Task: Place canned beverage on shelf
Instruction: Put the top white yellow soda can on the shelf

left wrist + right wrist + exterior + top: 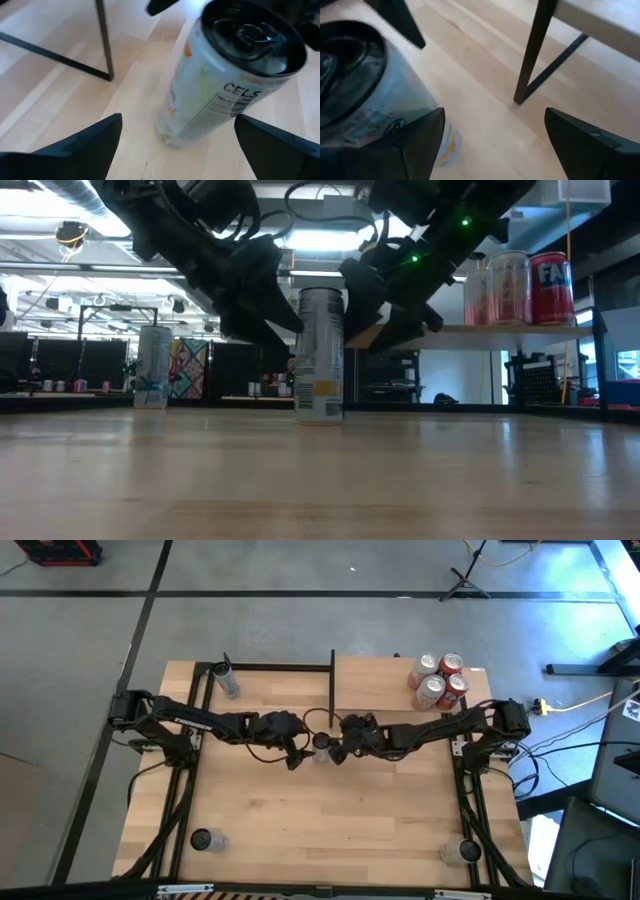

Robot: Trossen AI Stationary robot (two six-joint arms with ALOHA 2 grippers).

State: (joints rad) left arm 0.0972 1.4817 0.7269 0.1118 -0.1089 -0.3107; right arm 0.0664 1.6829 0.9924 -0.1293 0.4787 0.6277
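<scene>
A tall silver beverage can (pixel 320 743) stands upright on its base in the middle of the tabletop; the low view shows the can (pixel 320 355) between both grippers. My left gripper (pixel 299 747) is open on the can's left. In the left wrist view the can (pixel 210 85) stands between its fingers with a gap on the left side only. My right gripper (pixel 341 748) is open on the can's right, with the can (pixel 365 95) beside one finger. The shelf (pixel 380 680) stands raised at the far right. My right gripper has one finger (pixel 417 142) close against the can's upper side (pixel 395 107). Whether that finger touches the can, I cannot tell. The can stays upright on the table.
Several red and silver cans (pixel 440 680) stand on the shelf's right end. Single cans stand at the far left (pixel 228 681), the near left (pixel 205 839) and the near right (pixel 466 852). A black shelf post (pixel 332 690) rises just beyond the grippers.
</scene>
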